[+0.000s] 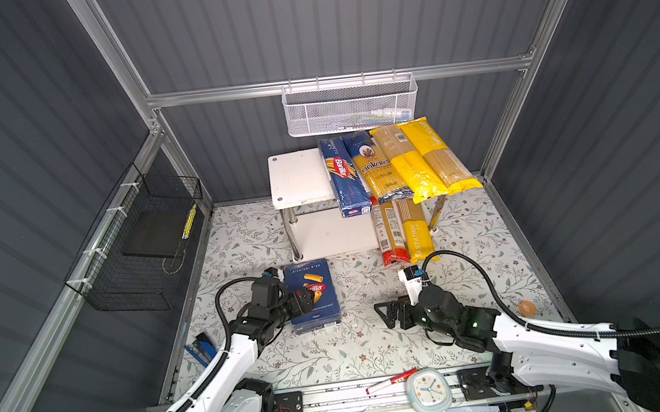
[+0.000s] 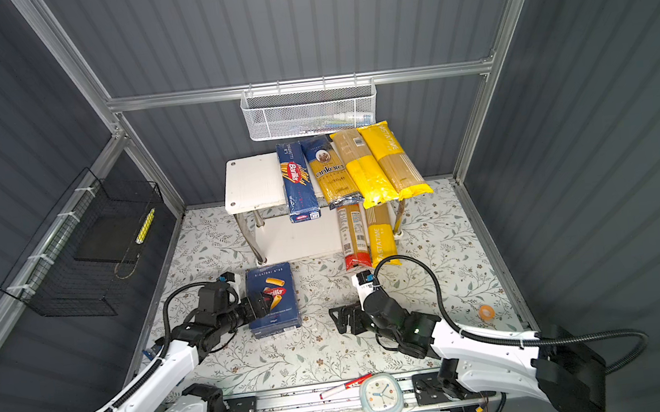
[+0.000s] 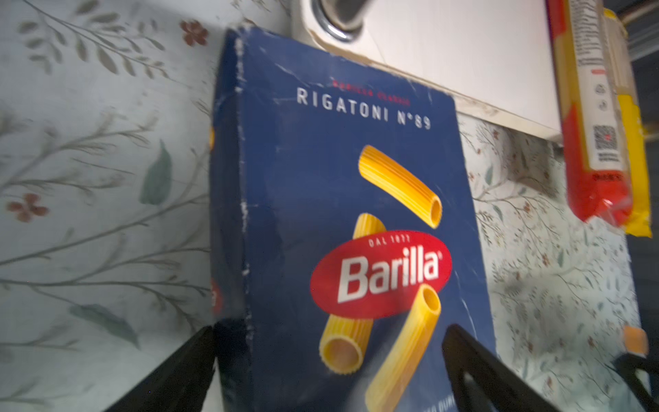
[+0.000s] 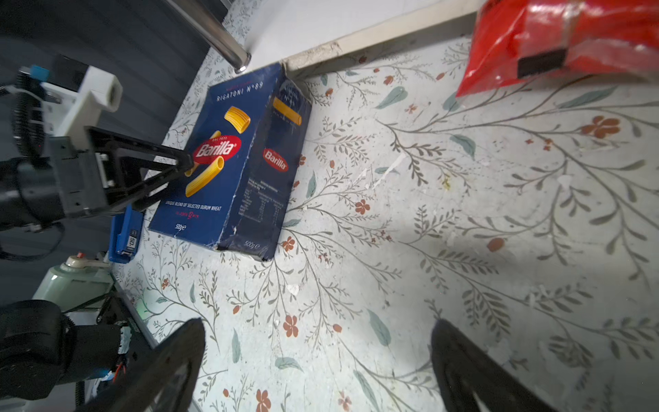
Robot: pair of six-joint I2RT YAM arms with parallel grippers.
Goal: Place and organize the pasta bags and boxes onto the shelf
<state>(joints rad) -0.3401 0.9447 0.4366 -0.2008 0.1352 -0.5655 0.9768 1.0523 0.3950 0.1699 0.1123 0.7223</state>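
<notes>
- Step in hand: pickup of the rigatoni box (image 1: 313,296), the only pack not yet on the shelf (image 1: 296,177). It lies flat, face up, on the floral cloth (image 1: 335,352) at 6 o'clock from the shelf's left front leg, with its far end close to the lower board.
- Left gripper (image 3: 330,331) sits over the box from its 9 o'clock side. Jaws are apart, one finger by the long side wall and the other above the printed face. It may be touching near the logo, but the wrist view is blurred; no clamp seen.
- Right gripper (image 1: 385,314) hovers at about 3 o'clock of the box, well apart from it, jaws wide with nothing between them.
- Shelved, top tier: spaghetti box (image 1: 343,176), ankara bag (image 1: 378,168) and two PASTATIME bags (image 1: 420,164) fill the 3 o'clock half and overhang the front.
- Shelved, lower tier: red-ended bag (image 1: 389,230) and third PASTATIME bag (image 1: 416,231).
- Next move, my judgement: the box is broad, so grip it across its thin sides, lift, and set it on the bare 9 o'clock half of a board.
- Hidden: the lower bags' far ends are under the top board, the box's near end is cut off in the left wrist view, and the left fingertips are masked in both top views.
</notes>
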